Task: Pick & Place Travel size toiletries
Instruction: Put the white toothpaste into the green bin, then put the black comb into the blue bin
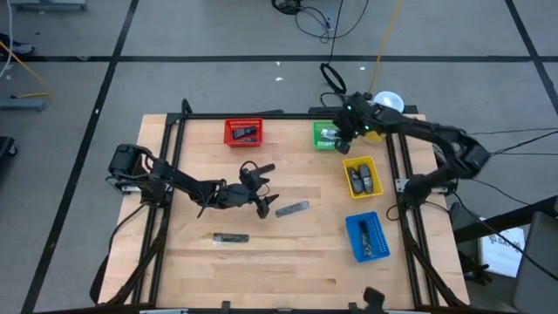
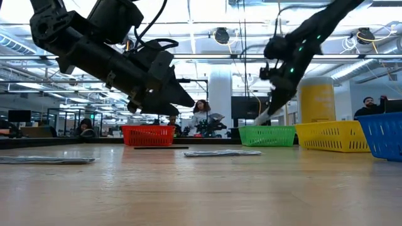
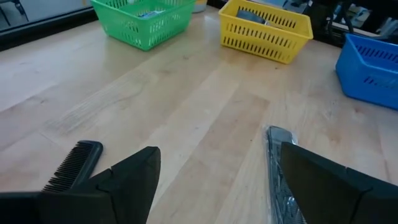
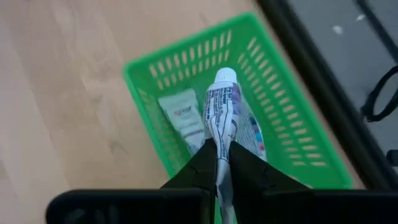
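Overhead, right tool [image 4: 219, 163] pinches white tube [image 4: 221, 109] above green bin [image 4: 292, 140].

bins: we count four – red [image 1: 243, 132], green [image 1: 324, 135], yellow [image 1: 360, 175], blue [image 1: 367, 236]
loose toiletries on table: we count two [image 1: 292, 208] [image 1: 231, 237]
comb: we count one [image 3: 73, 165]
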